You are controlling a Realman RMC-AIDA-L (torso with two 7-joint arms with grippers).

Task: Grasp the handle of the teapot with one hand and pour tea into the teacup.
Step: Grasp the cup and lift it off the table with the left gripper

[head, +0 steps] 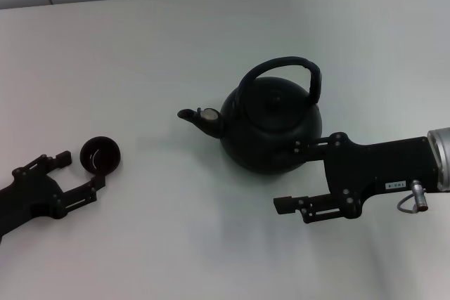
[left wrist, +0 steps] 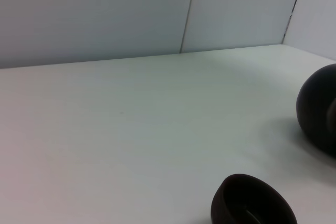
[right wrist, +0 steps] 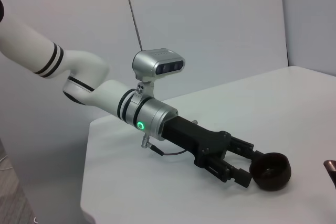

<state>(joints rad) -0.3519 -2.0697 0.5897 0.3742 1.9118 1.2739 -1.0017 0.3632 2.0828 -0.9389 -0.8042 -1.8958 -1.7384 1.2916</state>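
White-shelled arm segments ringed with black bands end in a silver collar lit by a green ring; a grey camera pod and thin cable precede the black left claw (right wrist: 251, 166).

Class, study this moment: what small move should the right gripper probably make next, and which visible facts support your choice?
Probably lift the right gripper up toward the handle. It sits open, raised beside the teapot body, with nothing held, while the handle arches over the lid. The left gripper already sits open just short of the teacup.
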